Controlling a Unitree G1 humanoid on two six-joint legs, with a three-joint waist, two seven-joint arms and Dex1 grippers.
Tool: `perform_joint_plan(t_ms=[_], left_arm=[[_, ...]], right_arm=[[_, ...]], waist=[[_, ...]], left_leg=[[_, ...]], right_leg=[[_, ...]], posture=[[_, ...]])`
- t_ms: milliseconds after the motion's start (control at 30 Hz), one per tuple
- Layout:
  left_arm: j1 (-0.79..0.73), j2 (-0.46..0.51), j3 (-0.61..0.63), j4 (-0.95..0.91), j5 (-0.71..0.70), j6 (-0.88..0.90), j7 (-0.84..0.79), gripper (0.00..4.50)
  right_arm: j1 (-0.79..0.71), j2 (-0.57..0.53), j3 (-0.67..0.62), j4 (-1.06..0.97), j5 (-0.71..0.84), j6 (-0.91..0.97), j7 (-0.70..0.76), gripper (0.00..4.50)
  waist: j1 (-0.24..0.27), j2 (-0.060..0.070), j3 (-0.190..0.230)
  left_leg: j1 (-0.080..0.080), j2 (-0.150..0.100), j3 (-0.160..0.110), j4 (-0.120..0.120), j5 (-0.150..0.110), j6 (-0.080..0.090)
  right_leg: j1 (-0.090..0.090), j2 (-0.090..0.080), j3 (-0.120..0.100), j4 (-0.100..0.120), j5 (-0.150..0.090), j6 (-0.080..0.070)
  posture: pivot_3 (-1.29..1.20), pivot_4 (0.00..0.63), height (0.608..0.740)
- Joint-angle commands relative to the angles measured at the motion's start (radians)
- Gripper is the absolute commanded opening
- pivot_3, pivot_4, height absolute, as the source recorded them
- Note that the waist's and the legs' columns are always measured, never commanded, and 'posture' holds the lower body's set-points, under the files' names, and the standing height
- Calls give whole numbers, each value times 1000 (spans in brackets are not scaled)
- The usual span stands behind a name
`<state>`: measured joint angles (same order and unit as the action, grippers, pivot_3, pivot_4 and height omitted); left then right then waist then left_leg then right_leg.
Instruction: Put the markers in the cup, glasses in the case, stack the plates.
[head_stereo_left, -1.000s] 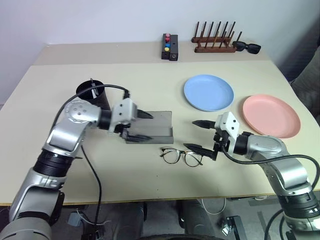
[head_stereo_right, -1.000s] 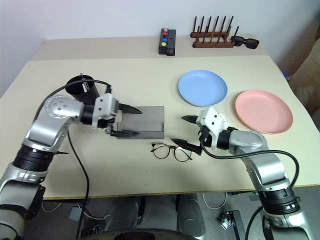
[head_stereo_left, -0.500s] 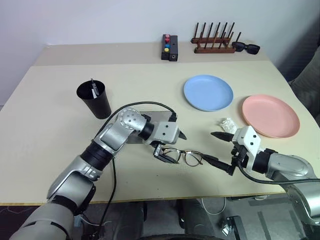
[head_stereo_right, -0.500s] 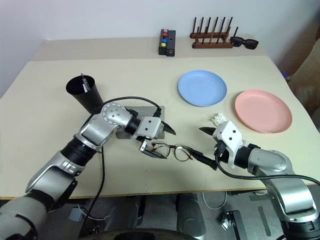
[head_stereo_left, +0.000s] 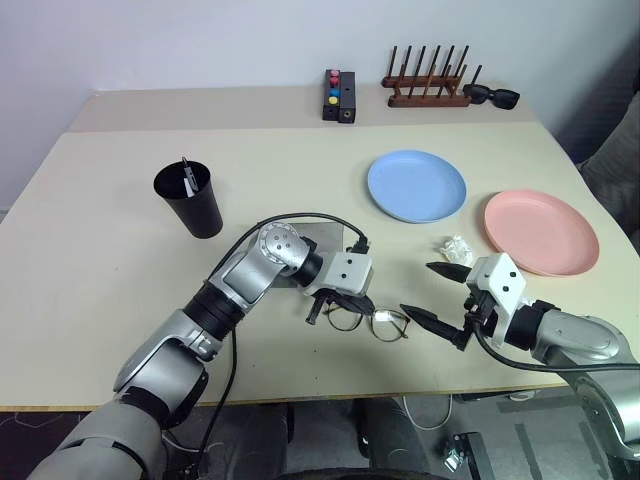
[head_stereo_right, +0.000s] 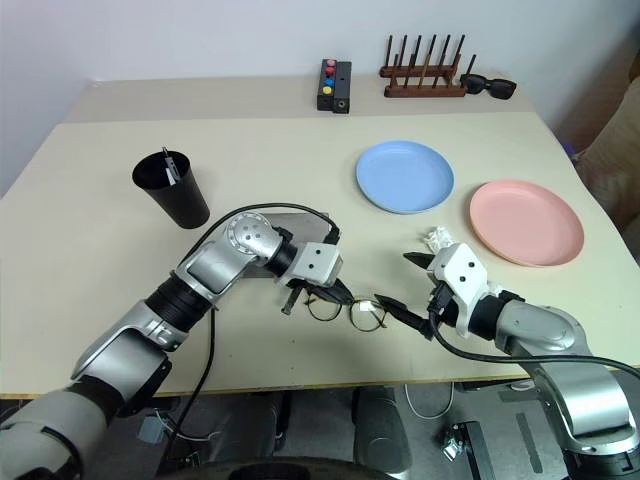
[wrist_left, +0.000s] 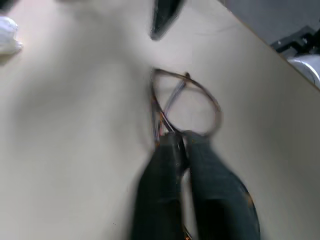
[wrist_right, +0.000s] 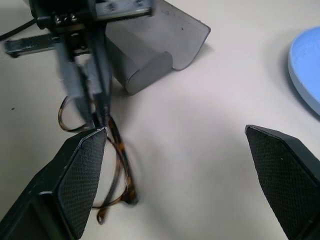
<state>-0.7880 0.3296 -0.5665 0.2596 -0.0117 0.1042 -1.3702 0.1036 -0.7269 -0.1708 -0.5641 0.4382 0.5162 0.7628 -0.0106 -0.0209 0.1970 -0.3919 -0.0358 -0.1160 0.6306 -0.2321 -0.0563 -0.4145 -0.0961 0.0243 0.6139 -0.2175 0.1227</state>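
Thin wire-framed glasses (head_stereo_left: 368, 319) with rounded lenses are lying at lower centre on the matte beige worktop (head_stereo_left: 100, 260), the left end effector (wrist_left: 179, 141) pinching their frame; the right end effector (head_stereo_left: 432, 296) is gaping beside them.

My two head cams look forward and down over the whole desk (head_stereo_left: 120, 200) from above, side by side, so they share almost everything. The left wrist cam sits super close over the glasses (wrist_left: 182, 107), looking along its gripper (wrist_left: 179, 142). The right wrist cam is low, facing the same glasses and the case (wrist_right: 150, 45).
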Motion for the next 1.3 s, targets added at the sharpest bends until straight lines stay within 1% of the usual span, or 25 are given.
perform_joint_plan(t_ms=[33, 267, 367, 500, 800, 900, 1033, 1133, 1300], left_arm=[[10, 5, 7, -29, 6, 14, 6, 29], [20, 16, 3, -31, 18, 9, 20, 29], [21, 21, 5, -41, 11, 7, 13, 846], [17, 23, 4, -46, 13, -11, 16, 2822], [14, 12, -4, -25, 36, -21, 19, 2822], [17, 6, -7, -24, 37, -15, 17, 2025], [23, 7, -12, -19, 40, -13, 11, 94], [25, 10, -8, -21, 46, -11, 13, 39], [26, 9, 12, -27, 33, 2, 26, 39]], right_arm=[[-28, -3, -4, 5, 8, -23, 12, 4500], [-47, -3, 4, 27, 1, -34, 25, 4500], [-47, -2, 7, 30, -2, -39, 28, 4500], [-44, -2, 9, 30, -3, -41, 28, 4500], [-44, 3, 18, 28, -8, -43, 22, 4500], [-44, 4, 21, 24, -8, -42, 17, 4500], [-46, 5, 23, 25, -10, -44, 15, 4500], [-48, 4, 21, 28, -10, -46, 15, 4500], [-60, 6, 18, 41, -17, -56, 12, 4500]], waist=[[0, 0, 0], [0, 0, 0], [-1, 0, 0], [0, 0, 0], [0, 0, 0], [0, 0, 0], [0, 1, 0], [2, 1, -1], [1, 1, -1]], left_leg=[[0, 0, 0, 0, 0, 0], [0, 0, 0, 0, 0, 0], [0, 0, 0, 0, 0, 0], [0, 0, 0, 0, 0, 0], [0, 0, 0, 0, 0, 0], [0, 0, 0, 0, 0, 0], [1, 0, 0, 0, 0, 0], [3, 0, 0, 1, -1, 1], [3, 0, 0, 1, -1, 1]], right_leg=[[0, 0, 0, 0, 0, 0], [0, 0, 0, 0, 0, 0], [0, 0, 0, 0, 0, 0], [0, 0, 0, 0, 0, 0], [0, 0, 0, 0, 0, 0], [0, 0, 0, 0, 0, 0], [1, 0, 0, 0, 0, 0], [5, -1, 0, -2, 0, 0], [5, -1, 0, -2, -1, 0]], posture=[[0, 150, 739], [0, 150, 739], [0, 150, 739], [0, 150, 739], [0, 150, 739], [0, 150, 739], [0, 150, 739], [0, 150, 739], [0, 150, 739]])
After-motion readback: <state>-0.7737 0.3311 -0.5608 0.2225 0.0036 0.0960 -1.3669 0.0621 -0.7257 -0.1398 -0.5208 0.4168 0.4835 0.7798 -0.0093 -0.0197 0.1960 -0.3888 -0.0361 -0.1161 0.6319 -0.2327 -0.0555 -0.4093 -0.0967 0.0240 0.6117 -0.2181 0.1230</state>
